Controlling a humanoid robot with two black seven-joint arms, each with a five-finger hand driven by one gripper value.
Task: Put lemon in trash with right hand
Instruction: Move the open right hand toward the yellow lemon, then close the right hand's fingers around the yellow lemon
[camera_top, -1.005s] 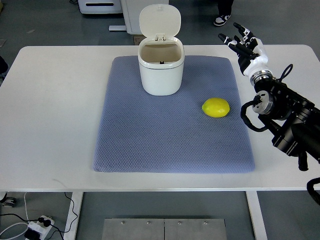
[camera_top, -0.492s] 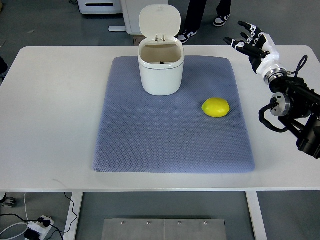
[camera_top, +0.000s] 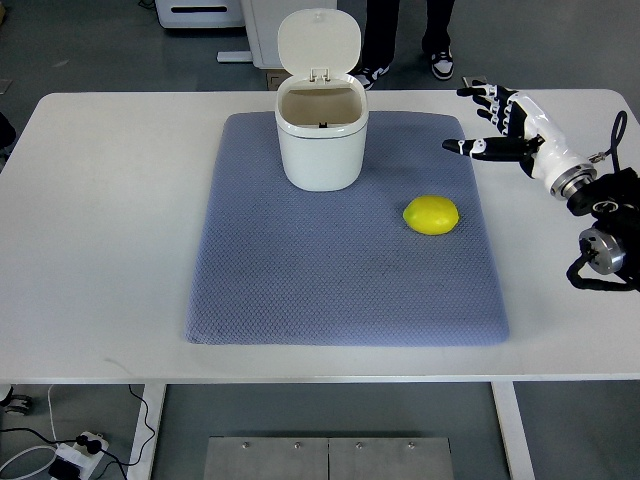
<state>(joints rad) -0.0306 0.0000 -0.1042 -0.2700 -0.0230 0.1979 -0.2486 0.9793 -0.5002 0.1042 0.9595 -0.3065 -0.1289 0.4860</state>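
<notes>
We see the lemon (camera_top: 431, 215) lying near the right edge of the blue mat (camera_top: 300, 290), apart from the open trash bin (camera_top: 320, 138) at its far edge. Our right hand (camera_top: 510, 128) hovers beyond the mat's far right corner, fingers spread wide and empty.

Yellow lemon (camera_top: 431, 215) on mat, right of open-lidded white trash bin (camera_top: 320, 138).

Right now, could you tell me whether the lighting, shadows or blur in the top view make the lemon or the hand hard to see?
Top view: even, soft light, no strong glare on the white table; the lemon is sharp, with only a faint shadow on the blue mat; the right hand shows crisp, spread fingers without motion blur; the bin interior is dim but readable.
</notes>
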